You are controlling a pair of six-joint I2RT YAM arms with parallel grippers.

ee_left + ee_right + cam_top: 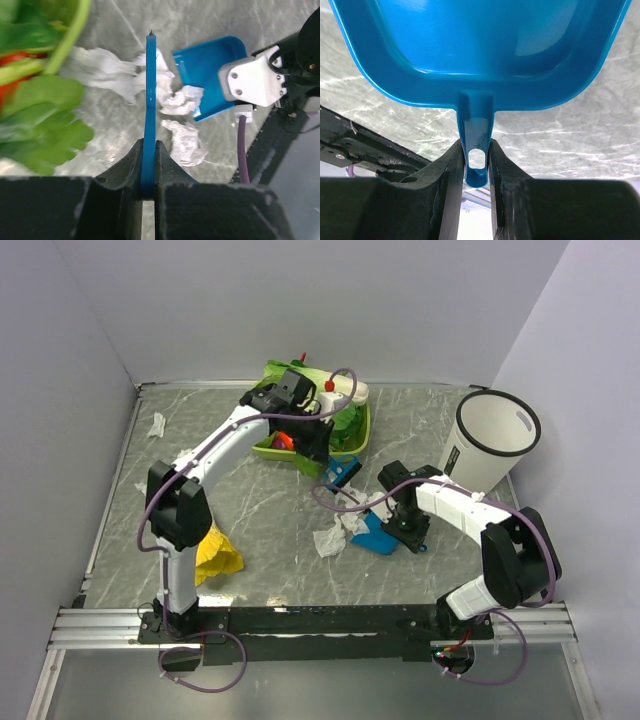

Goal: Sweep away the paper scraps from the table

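Observation:
Several white paper scraps [330, 538] lie crumpled on the grey-green table [262, 508], just left of a blue dustpan [375, 536]. My right gripper [402, 525] is shut on the dustpan's handle [477, 150], and the pan [480, 45] fills the right wrist view. My left gripper [326, 456] is shut on a thin blue sweeper [150, 100], whose tip [344, 472] stands above the pile. In the left wrist view, scraps [183, 99] sit between the sweeper and the dustpan mouth [212, 67], with one wad [185, 143] nearer and another [100, 67] left of the blade. A few scraps lie far left.
A green tray [362, 440] of leafy vegetables stands at the back centre, close behind the left gripper. A white bin [488, 440] stands at the back right. A yellow cloth [216, 554] lies by the left arm. Metal rails edge the table.

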